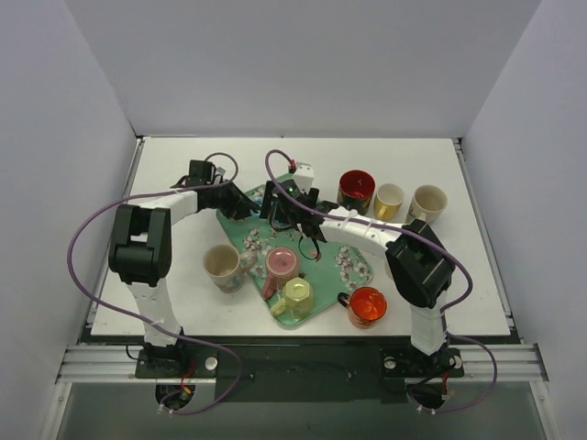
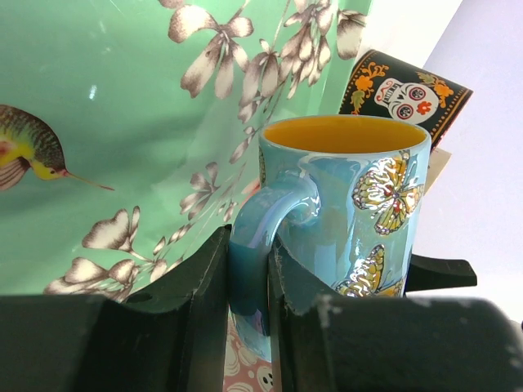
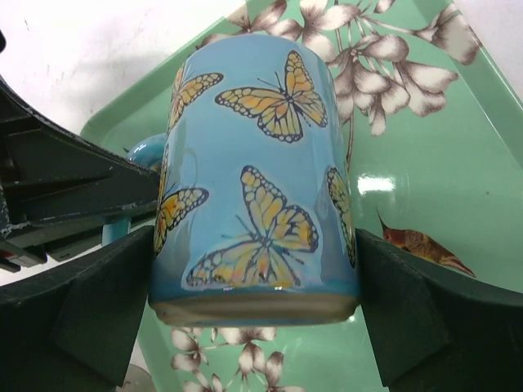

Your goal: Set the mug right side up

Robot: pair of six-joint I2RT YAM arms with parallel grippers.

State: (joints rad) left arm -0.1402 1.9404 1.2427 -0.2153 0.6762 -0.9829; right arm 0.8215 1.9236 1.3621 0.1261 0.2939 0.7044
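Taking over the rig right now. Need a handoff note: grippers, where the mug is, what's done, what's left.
Left gripper: shut on the blue butterfly mug, with its fingers pinching the handle.
Right gripper: open around the same mug, with its fingers on opposite sides of the body and the base toward its camera.
Mug: held by the left arm alone at the far end of the green tray. Contact with the tray can't be told.
Done: mug gripped by the left arm.
Left: confirm the rim faces up, set it down upright, release the left gripper.
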